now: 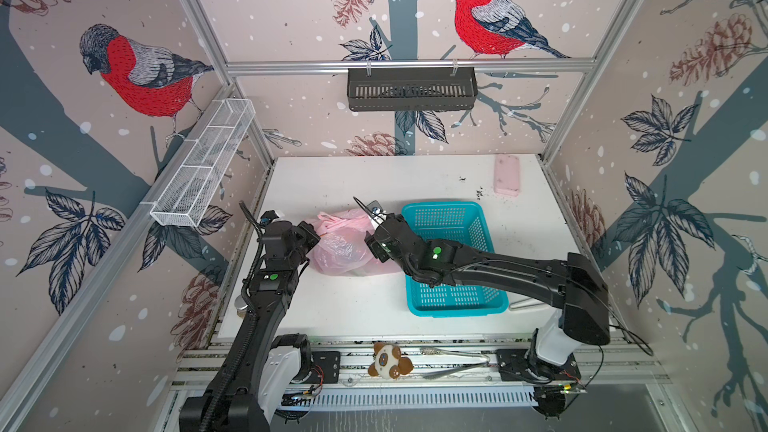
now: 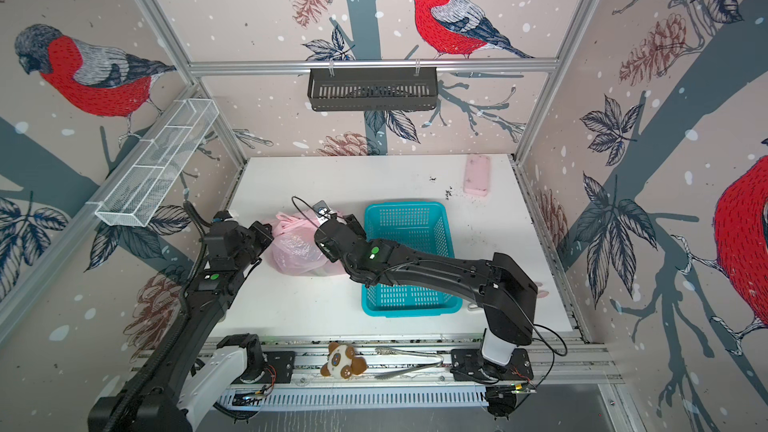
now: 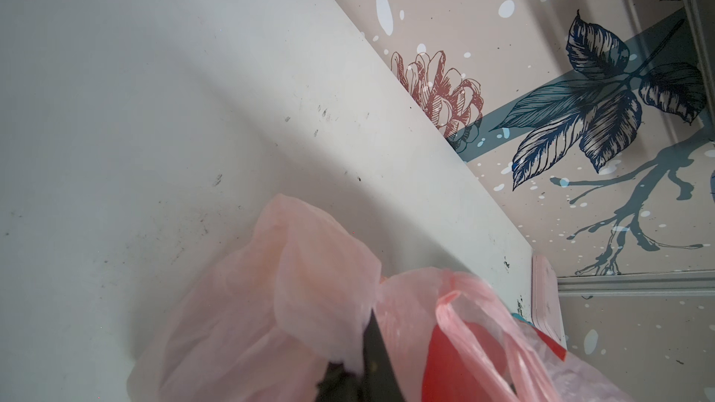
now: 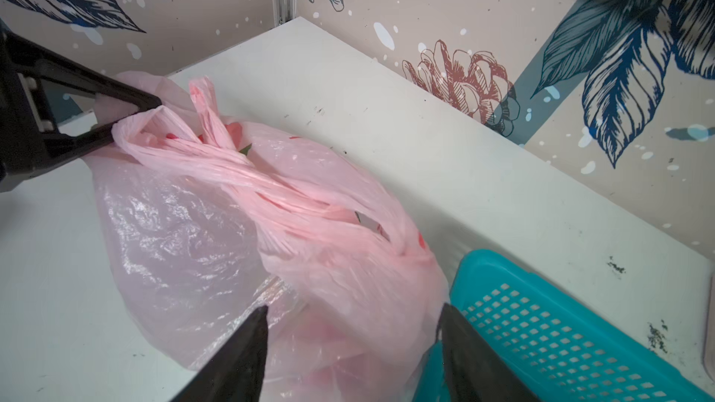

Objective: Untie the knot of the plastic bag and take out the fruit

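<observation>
The pale-pink plastic bag [image 1: 338, 249] [image 2: 293, 249] lies bulging on the white table, seen in both top views. Its loop handles are twisted into the knot [image 4: 240, 172] across its top. My left gripper [image 1: 314, 237] [image 4: 133, 119] is shut on bunched plastic at the bag's left end, and the plastic [image 3: 294, 295] wraps its fingertips. My right gripper [image 4: 354, 313] [image 1: 371, 245] hangs open just over the bag's right side, with nothing between its fingers. The fruit shows only as a red patch [image 3: 456, 365] through the plastic.
A teal slotted basket [image 1: 453, 207] [image 4: 549, 280] stands against the bag's right side, under my right forearm. A small pink block [image 1: 507, 174] lies at the back right. A plush toy [image 1: 388, 361] sits on the front rail. Wire and black baskets hang on the walls.
</observation>
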Controlling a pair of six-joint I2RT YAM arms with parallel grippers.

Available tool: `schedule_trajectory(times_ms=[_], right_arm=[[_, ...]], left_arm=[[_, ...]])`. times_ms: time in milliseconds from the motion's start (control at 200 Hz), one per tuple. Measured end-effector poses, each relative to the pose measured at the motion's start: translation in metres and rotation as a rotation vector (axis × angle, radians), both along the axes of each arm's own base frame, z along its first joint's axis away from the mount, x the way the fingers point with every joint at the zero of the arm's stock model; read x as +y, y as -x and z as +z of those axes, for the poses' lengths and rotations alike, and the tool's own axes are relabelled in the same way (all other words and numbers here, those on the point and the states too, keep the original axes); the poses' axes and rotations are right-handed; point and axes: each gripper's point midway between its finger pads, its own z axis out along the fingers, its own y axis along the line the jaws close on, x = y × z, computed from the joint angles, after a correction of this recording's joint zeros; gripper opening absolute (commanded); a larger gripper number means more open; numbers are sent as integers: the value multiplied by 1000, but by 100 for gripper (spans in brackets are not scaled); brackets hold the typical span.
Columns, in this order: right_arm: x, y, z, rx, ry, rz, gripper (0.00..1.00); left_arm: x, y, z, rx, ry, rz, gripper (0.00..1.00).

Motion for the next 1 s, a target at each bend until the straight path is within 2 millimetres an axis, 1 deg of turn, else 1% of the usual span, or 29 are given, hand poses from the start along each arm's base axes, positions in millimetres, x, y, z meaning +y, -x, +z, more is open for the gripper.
schedule_trajectory(times_ms=[245, 395, 435, 485, 575, 670, 726, 821, 941, 1001], right_arm=[[32, -10, -16, -60, 108, 44, 74], [43, -17, -31, -77, 165, 50, 74], [45, -19, -35, -77, 172, 47, 68], [45, -21, -39, -80, 182, 41, 57], [44, -24, -41, -87, 190, 25, 40], [43, -26, -38, -99, 182, 10, 28], [41, -25, -37, -101, 178, 9, 24], [30, -21, -32, -102, 173, 8, 17], [13, -20, -23, -100, 142, -1, 13], [0, -22, -21, -87, 117, -19, 13]], left_arm=[[-6, 1, 2, -5, 15, -29, 0], [-7, 2, 3, -10, 18, -36, 0], [-7, 2, 4, -13, 19, -38, 0], [-8, 2, 5, -14, 19, -40, 0], [-7, 3, 4, -9, 18, -40, 0], [-6, 3, 2, -6, 15, -34, 0], [-5, 2, -1, 3, 13, -29, 0], [-2, 0, -7, 20, 10, -18, 0], [2, -3, -9, 23, 3, 1, 0], [4, -3, -9, 25, -1, 11, 0]])
